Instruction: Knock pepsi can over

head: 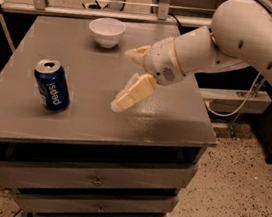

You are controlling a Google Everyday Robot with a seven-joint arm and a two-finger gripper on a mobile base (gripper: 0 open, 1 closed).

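The pepsi can (51, 86) is dark blue with a silver top and white lettering. It stands upright on the front left part of the grey table (174, 121). My gripper (128, 93) hangs over the middle of the table, to the right of the can and pointing down-left toward it. A clear gap separates the two, and the gripper holds nothing that I can see. The white arm reaches in from the upper right.
A white bowl (107, 31) sits near the table's back edge, behind the gripper. The table is a cabinet with drawers (96, 180) below. A metal rail and cables run behind it. Speckled floor lies to the right.
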